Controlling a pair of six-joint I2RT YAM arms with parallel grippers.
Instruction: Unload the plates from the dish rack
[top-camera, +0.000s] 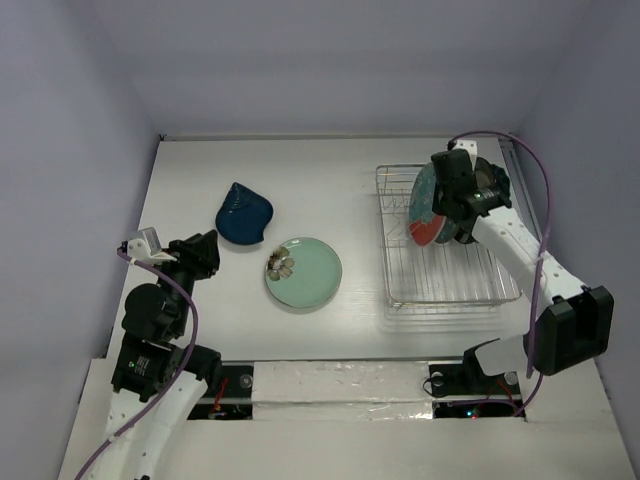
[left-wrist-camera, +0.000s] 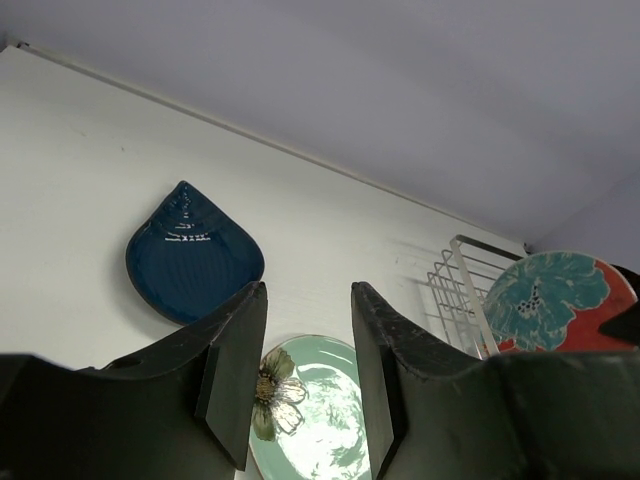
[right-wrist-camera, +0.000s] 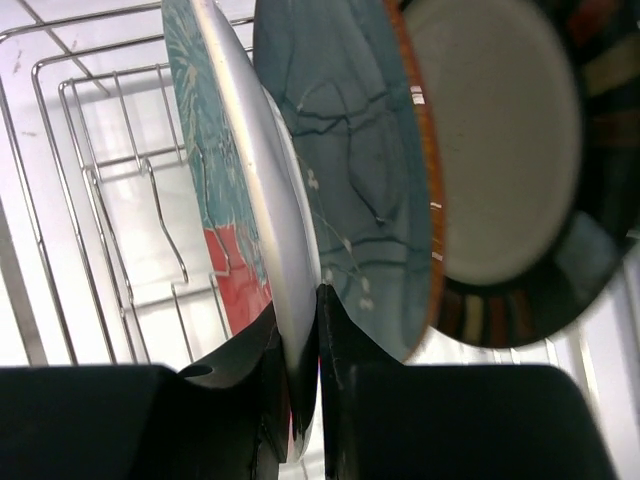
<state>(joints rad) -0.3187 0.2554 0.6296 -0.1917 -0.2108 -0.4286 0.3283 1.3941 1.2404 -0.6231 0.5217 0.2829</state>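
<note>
White counter: your right fingers clamp the teal-and-red plate in the dish rack, a second plate just behind it; left fingers spread, empty.

The top external camera is looking steeply down from behind the arms over the whole tabletop. The left wrist camera is peering low between its fingers at the green flowered plate. The right wrist camera is sitting close inside the dish rack. All three are sharing the teal-and-red plate.
</note>
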